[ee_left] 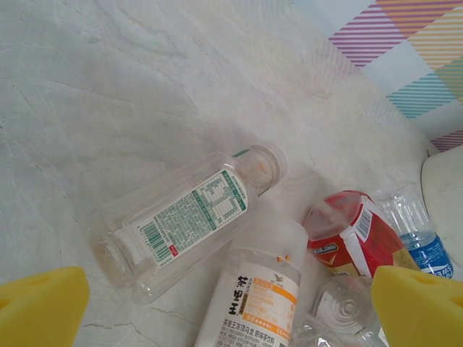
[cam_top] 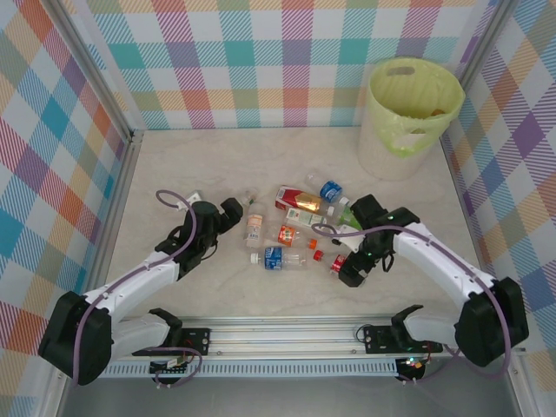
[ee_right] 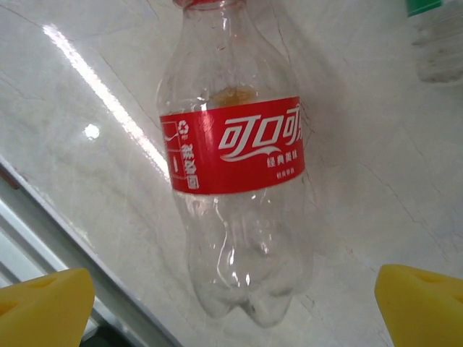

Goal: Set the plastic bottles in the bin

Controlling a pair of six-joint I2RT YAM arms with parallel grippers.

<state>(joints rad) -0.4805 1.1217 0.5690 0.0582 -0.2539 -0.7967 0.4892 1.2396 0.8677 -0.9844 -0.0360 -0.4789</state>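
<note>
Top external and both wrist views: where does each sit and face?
Top external: above, behind the arms, facing down on table, bottles, bin; both arms show.
Left wrist: low over a tea bottle, angled down; open left pincer frames it.
Right wrist: low over a cola bottle, facing down; open right pincer frames it.
Shared: cola bottle, with top external.

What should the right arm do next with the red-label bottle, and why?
Probably lower the right gripper straight down onto the red-label bottle. Its jaws stand wide open, with one yellow pad on each side of the bottle. The bottle lies loose on the table right beneath and is not gripped yet. Coming down first would likely let the jaws close around it.
</note>
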